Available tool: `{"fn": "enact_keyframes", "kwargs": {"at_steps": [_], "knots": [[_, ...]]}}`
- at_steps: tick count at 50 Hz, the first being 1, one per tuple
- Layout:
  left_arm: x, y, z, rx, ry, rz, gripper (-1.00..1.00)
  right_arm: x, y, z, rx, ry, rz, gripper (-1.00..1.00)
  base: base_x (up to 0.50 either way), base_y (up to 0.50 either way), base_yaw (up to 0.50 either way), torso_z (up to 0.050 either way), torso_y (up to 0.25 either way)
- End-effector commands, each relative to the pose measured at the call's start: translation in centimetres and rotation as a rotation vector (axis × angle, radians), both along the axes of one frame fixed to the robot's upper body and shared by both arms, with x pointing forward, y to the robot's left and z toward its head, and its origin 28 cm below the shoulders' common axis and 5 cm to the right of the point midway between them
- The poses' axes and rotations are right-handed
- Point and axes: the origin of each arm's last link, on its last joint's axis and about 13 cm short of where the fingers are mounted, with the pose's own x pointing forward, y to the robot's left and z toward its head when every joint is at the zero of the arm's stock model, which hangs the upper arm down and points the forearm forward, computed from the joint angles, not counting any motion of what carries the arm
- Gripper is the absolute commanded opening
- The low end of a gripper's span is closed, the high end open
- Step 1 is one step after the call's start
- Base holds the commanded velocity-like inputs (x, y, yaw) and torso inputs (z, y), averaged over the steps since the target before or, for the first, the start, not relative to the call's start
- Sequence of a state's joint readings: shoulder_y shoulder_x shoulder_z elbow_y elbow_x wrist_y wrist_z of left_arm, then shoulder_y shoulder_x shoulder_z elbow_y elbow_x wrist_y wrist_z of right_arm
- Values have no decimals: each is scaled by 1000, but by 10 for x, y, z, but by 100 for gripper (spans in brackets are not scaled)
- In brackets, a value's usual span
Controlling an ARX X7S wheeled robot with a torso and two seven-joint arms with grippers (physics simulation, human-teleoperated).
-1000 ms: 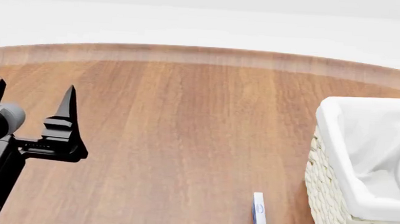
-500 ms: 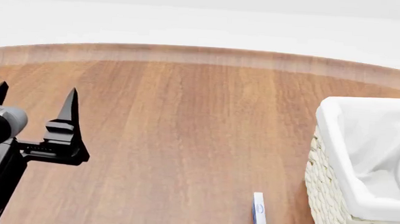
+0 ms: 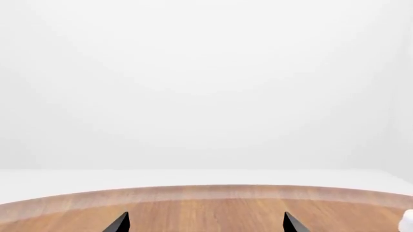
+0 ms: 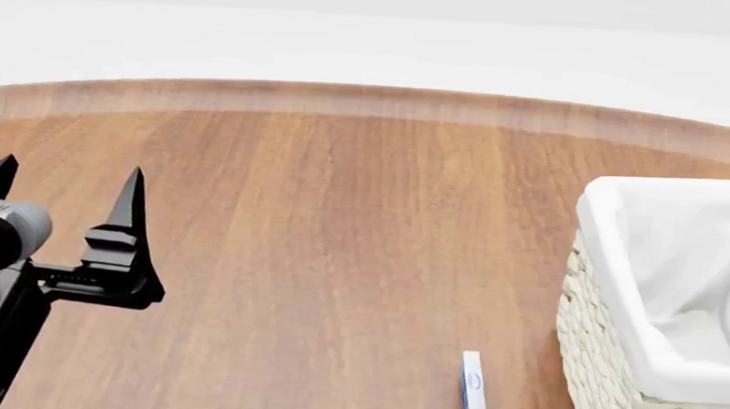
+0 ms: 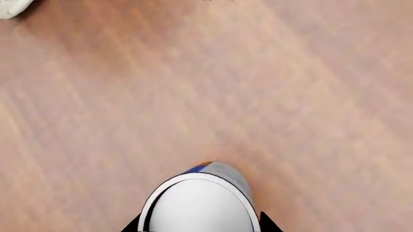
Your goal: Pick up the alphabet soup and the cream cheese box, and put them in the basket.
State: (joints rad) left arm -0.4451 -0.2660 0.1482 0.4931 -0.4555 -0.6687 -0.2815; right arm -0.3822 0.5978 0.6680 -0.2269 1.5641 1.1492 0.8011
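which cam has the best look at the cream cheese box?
Head view. The cream cheese box lies flat on the table beside the basket, blue print and red end visible, nothing covering it. Neither the left wrist view nor the right wrist view shows it.

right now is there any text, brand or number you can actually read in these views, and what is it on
None can be read.
cream cheese box: blue print and a red mark at one end, too small to make out.
alphabet soup: right wrist view shows only its pale top and a sliver of blue label, no lettering visible.
basket, table and left gripper: no markings.
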Motion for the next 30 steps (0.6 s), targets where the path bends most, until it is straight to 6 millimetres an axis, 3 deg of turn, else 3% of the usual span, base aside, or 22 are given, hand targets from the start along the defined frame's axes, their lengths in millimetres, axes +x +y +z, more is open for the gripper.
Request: {"fn": "enact_keyframes", "kwargs": {"at_steps": [1,17,23,27,28,29,30], "knots": [[-1,0,0,1,0,-2,100,2,3,-5,14,3,11,-100,0,0,0,0,0],[-3,0,0,5,-4,-7,100,7,4,3,-11,-19,33,-100,2,0,1,0,0],[-3,-1,0,5,-4,-9,100,21,9,44,-79,-96,82,-100,0,0,0,0,0],[-3,-1,0,5,-4,-9,100,21,9,44,-79,-96,82,-100,0,0,0,0,0],[-2,0,0,4,-3,-7,100,32,12,84,-186,-172,102,-100,0,0,0,0,0],[-2,0,1,2,-3,-6,100,34,17,103,-171,-190,125,-100,0,-3,0,0,0],[-2,0,1,2,-4,-6,100,35,18,110,-178,-201,130,-100,0,0,0,0,0]]}}
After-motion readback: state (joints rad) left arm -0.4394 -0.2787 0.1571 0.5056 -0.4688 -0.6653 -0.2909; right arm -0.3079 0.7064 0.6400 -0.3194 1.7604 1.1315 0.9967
